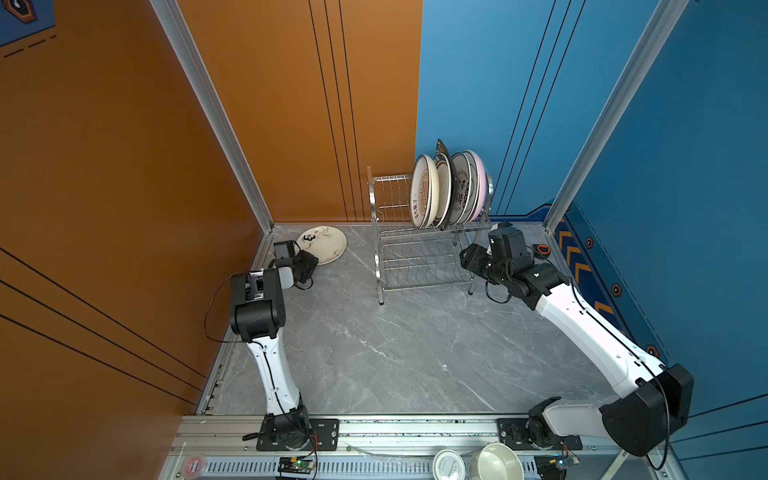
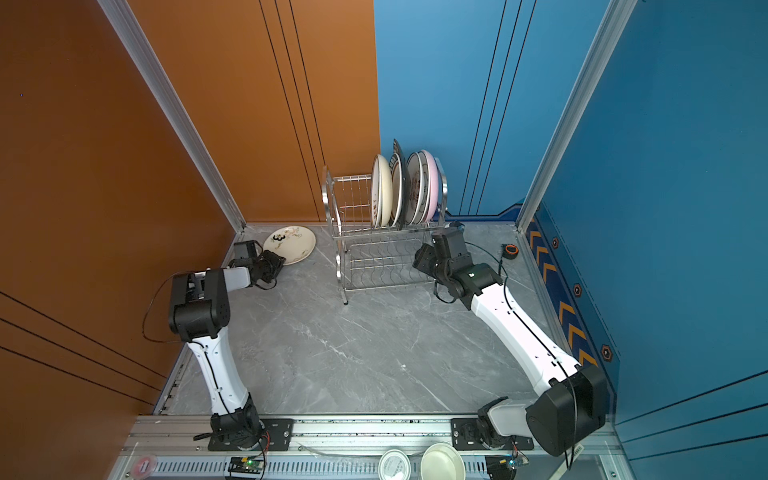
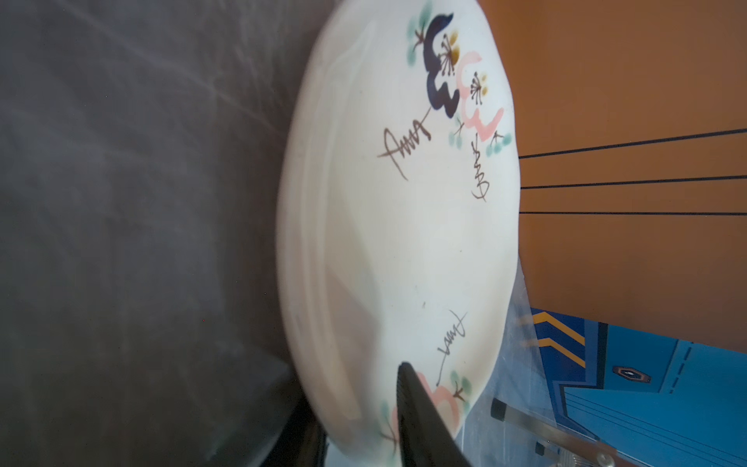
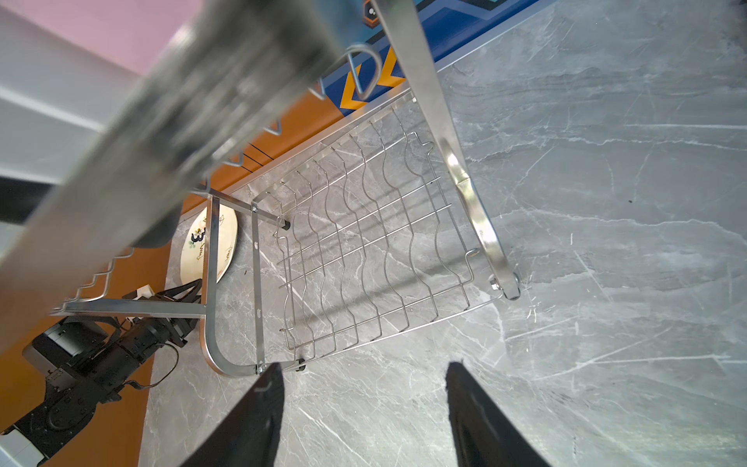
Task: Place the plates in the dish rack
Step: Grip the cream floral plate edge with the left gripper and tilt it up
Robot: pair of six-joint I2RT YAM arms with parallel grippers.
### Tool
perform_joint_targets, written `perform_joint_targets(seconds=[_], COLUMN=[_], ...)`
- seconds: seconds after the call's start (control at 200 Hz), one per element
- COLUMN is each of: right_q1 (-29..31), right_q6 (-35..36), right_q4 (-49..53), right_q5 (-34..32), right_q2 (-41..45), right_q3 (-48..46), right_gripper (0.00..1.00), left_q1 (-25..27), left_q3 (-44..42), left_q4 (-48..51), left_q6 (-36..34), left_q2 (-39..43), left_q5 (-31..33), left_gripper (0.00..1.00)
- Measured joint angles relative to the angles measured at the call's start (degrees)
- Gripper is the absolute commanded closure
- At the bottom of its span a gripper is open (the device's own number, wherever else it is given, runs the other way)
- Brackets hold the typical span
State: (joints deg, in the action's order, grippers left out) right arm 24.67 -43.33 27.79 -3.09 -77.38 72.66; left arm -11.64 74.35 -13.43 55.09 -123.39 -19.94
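**Left arm reaches the last plate.** The left gripper [image 1: 308, 262] meets the panda plate [image 1: 323, 248] in the far left corner of the grey tabletop [image 1: 374, 353], close under the orange wall [image 1: 124, 187], as both top views show. The cream plate lies face up, and the gripper sits at its near-left rim.

From the left wrist, the gripper [image 3: 355, 388] is seen straddling that rim. One finger [image 3: 420, 416] lies over the plate's painted face [image 3: 396, 242], and the other sits below and outside the edge (the gap between them is narrow, but whether they pinch the plate cannot be told).

Well to the right stands the dish rack [image 1: 377, 257]. The racked plates [image 1: 432, 195] stand on edge in the right half of its upper tier, with a pink plate [image 1: 482, 183] at the far right end.

The right gripper [image 1: 466, 258] hangs just beside the rack's right end, at about the level of the upper tier and well apart from the panda plate. Its own wrist view shows the gripper [image 4: 366, 366] spread wide over bare tabletop, holding nothing. The rack's lower tier [image 4: 364, 250] is below and ahead of it, and the panda plate [image 4: 210, 246] is visible beyond, through the frame.
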Motion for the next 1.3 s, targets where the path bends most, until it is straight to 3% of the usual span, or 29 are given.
perform_joint_targets(seconds=[0.345, 0.821, 1.301], right_q1=[0.00, 0.17, 1.33], right_q6=[-0.02, -0.20, -0.24], right_q4=[-0.02, -0.07, -1.79], right_q5=[0.13, 0.17, 4.52], right_q2=[-0.15, -0.02, -0.02], right_q3=[0.04, 0.04, -0.63], right_gripper=[0.36, 0.36, 0.36], left_q1=[-0.96, -1.92, -4.11], left_q3=[-0.59, -3.26, -16.28], left_q4=[-4.28, -4.70, 2.91], left_q6=[4.94, 5.99, 3.26], left_q2=[-1.05, 0.70, 15.89], left_q5=[-0.85, -3.04, -4.79], left_gripper=[1.00, 1.00, 1.00])
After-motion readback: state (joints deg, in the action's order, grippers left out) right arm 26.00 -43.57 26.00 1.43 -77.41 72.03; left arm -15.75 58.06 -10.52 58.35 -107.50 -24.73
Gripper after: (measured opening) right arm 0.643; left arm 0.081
